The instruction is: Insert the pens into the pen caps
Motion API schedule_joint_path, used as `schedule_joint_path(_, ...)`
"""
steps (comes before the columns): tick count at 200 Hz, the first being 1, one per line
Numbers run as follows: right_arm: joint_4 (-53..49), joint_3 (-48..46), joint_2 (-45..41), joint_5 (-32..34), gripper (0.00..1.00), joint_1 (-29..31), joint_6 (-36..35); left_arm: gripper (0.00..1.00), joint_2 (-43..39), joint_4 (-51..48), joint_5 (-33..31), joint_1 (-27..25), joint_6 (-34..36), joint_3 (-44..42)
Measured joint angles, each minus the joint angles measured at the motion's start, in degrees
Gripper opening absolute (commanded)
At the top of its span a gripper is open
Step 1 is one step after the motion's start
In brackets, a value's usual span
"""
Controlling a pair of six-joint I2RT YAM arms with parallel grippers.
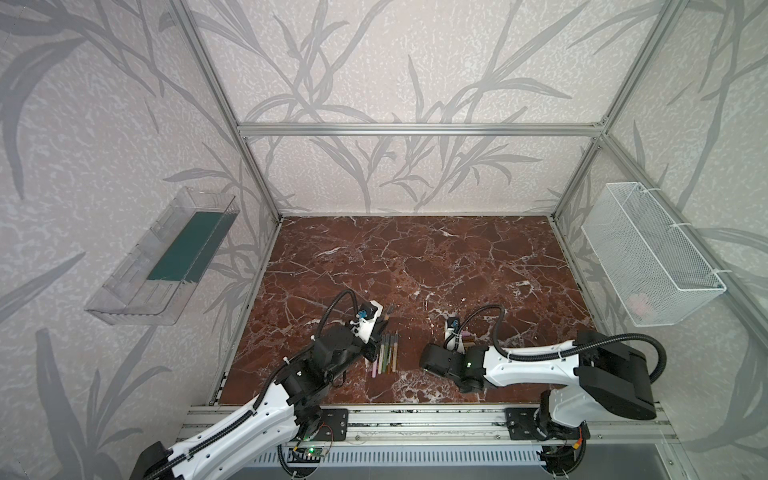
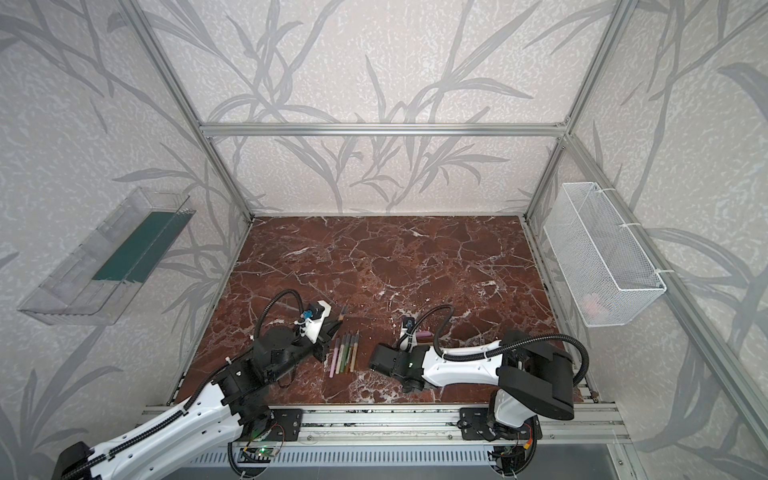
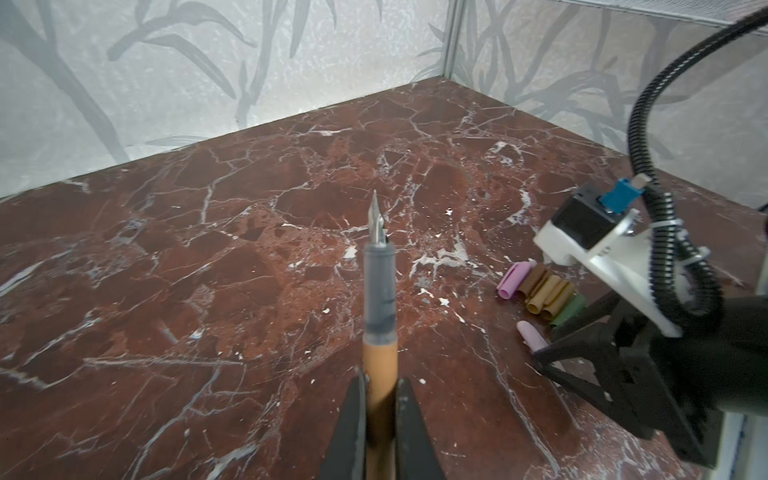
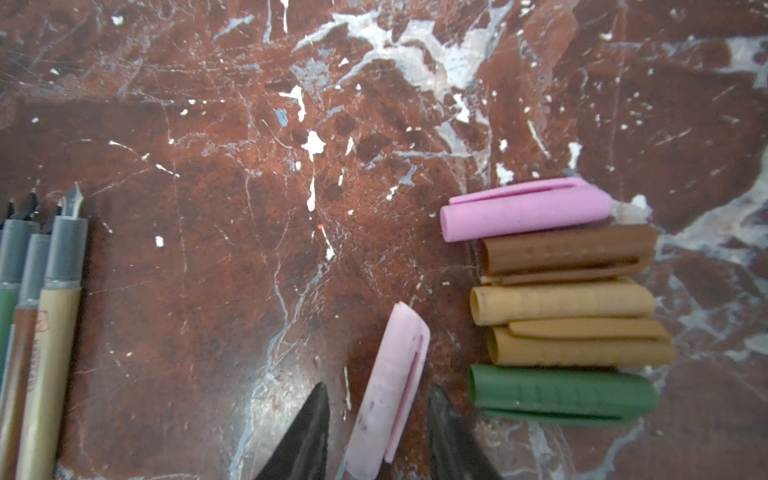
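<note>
My left gripper (image 3: 380, 380) is shut on a gold-tan pen (image 3: 379, 316) and holds it above the table, with its grey section and metal nib pointing away; in both top views it (image 1: 390, 312) (image 2: 343, 312) shows beyond the wrist. Several more pens (image 1: 386, 353) (image 2: 345, 353) (image 4: 50, 332) lie side by side. My right gripper (image 4: 377, 392) is open and low, its jaws either side of a pale pink pen cap (image 4: 388, 386) with a gap on each side. Beside it lie pink (image 4: 525, 210), brown (image 4: 567, 253), two tan (image 4: 563, 305) and green (image 4: 563, 392) caps.
The red marble table (image 1: 415, 266) stretches bare behind both arms. A clear plastic bin (image 1: 162, 257) hangs on the left wall and a white mesh basket (image 1: 652, 257) on the right wall. Aluminium frame posts mark the table's corners.
</note>
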Motion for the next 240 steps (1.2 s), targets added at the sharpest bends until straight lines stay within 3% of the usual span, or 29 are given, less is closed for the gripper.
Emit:
schedule_joint_path(36, -1.14, 1.4, 2.97, 1.01, 0.39, 0.02, 0.68, 0.0, -0.22, 0.37, 5.57, 0.44, -0.42, 0.11)
schedule_joint_path(64, -2.1, 3.37, 5.25, 2.21, 0.21, 0.02, 0.7, 0.0, -0.24, 0.48, 7.85, 1.7, -1.29, 0.11)
schedule_joint_path(82, -2.49, 4.13, 6.03, 2.8, 0.17, 0.02, 0.7, 0.0, -0.26, 0.5, 8.37, 2.4, -1.57, 0.11)
schedule_joint_path(164, -0.52, 4.31, 6.58, 3.21, 0.18, 0.02, 0.57, 0.0, -0.52, 0.68, 8.79, 3.69, -2.51, 0.11)
schedule_joint_path(240, 15.78, -7.85, -2.56, -0.28, 0.19, -1.33, -2.49, 0.0, 0.83, 2.62, 10.84, 3.8, -2.99, 0.11)
